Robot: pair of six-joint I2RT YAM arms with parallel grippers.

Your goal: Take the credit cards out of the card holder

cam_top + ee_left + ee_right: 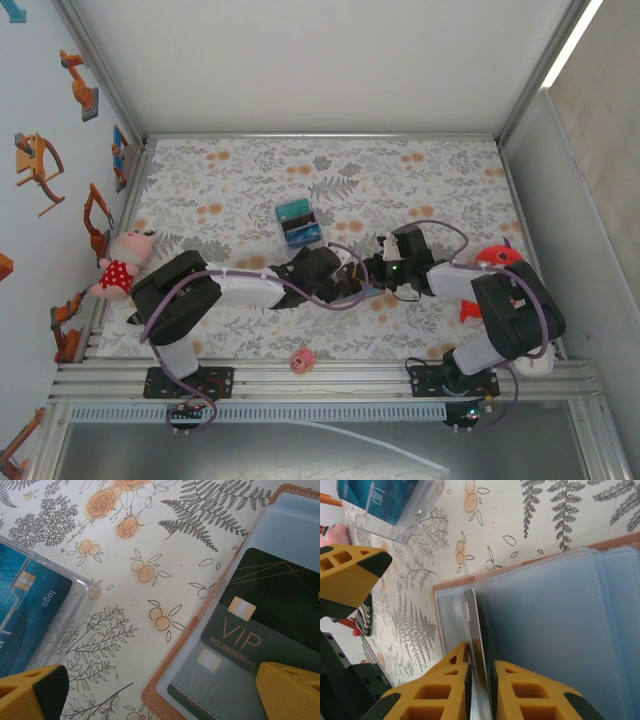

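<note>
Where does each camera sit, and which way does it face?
Top external: above, behind the bases, looking down on the floral-print table; left arm, right arm show.
Left wrist: looks down between the clear plastic box of blue cards and the open tan leather card holder; yellow left fingers at lower corners.
Right wrist: looks along yellow right fingers, thin card edge-on between them.
Shared: both wrist views show holder, box.

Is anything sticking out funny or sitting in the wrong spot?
Yes. One card sticks up edge-on from the open card holder, between the fingers of the right gripper, instead of lying flat. Also, a little pink toy sits at the flowery tablecloth's near edge, by the metal rail.
</note>
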